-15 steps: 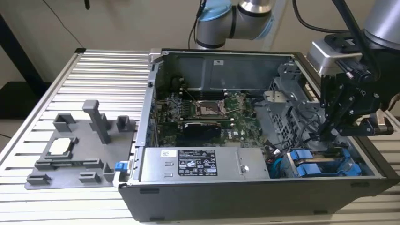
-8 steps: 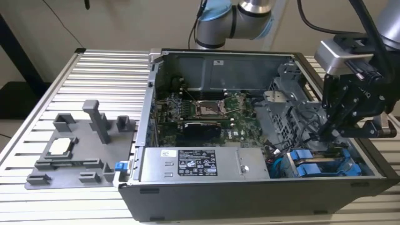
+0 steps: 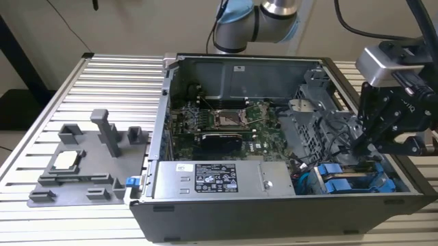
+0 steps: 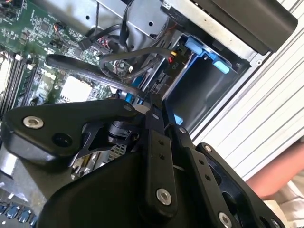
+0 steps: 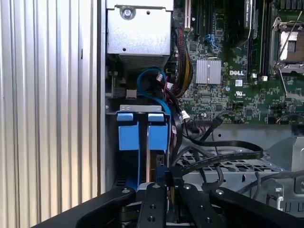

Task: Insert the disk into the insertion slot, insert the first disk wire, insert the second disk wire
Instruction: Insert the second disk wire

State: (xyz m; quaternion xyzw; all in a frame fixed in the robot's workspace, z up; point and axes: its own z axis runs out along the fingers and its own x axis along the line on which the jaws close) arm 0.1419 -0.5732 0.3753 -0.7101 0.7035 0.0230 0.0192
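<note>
**Snag risk at the drive cage: cables crowd the pincer**

Pincer [image 3: 362, 148] is down inside the case [image 3: 287, 205], at the drive cage corner. Fingers [image 5: 153, 209] look pinched together right at a dark connector or cable end beside the blue carriers; can't tell for sure whether it's actually gripped or just touched.

Two blue-fronted carriers [image 5: 142, 130] sit side by side in the cage just ahead of the pincer. The disk looks seated in the slot [image 3: 345, 182]; which of the two carriers is the task's one, I can't tell.

Risks, my read:
- Black flat cable [image 5: 223, 159] loops right beside the fingers. Any sideways shift could hook it and drag it across the cage.
- Blue cable [image 5: 149, 90] arcs just beyond the carriers, and the bundle [image 5: 183, 71] runs next to it. Both are close enough to catch a finger.
- If the connector is held crooked, pushing would jam it against the port edge, or bend it.
- Port itself is hidden behind the fingers in both wrist views, so alignment can't be checked.
- Motherboard [image 3: 219, 123] sits well clear, low risk there.
</note>
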